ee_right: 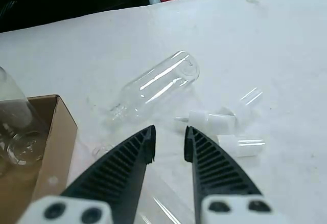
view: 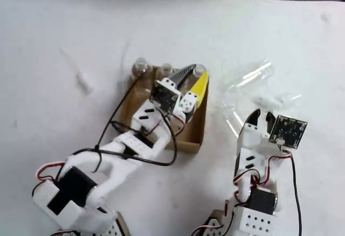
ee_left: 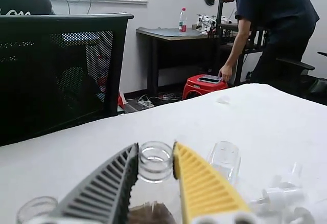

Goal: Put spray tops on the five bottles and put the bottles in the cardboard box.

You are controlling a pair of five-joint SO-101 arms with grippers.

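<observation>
Left gripper: my left gripper [ee_left: 155,151] is closed on the neck of a clear bottle [ee_left: 155,169] — the grey finger presses one side of the glass and the yellow finger the other.
Gripped bottle: it stands upright with its mouth open and bare, at the far corner of the cardboard box [view: 190,139], on the side nearer my right arm.
Other bottles in the box: a second bottle [view: 164,70] and a third bottle [view: 140,66] stand upright along the same far wall. They are side by side and apart from my fingers.
Right gripper: my right gripper [ee_right: 169,134] is open by a narrow gap and its black fingers hold nothing. It hangs over the table [view: 280,31], just beside the box and short of the loose parts.
Lying bottle: a fourth bottle [ee_right: 158,83] lies on its side just past my right fingertips. Its neck points toward the box but does not touch it.
Spray tops: a white spray top [ee_right: 212,121] lies near the lying bottle's base end, and a white-collared piece [ee_right: 244,144] lies just beside it.
Stray top: a lone spray top [view: 82,78] lies on the table on my left arm's side — well apart from the box.
</observation>
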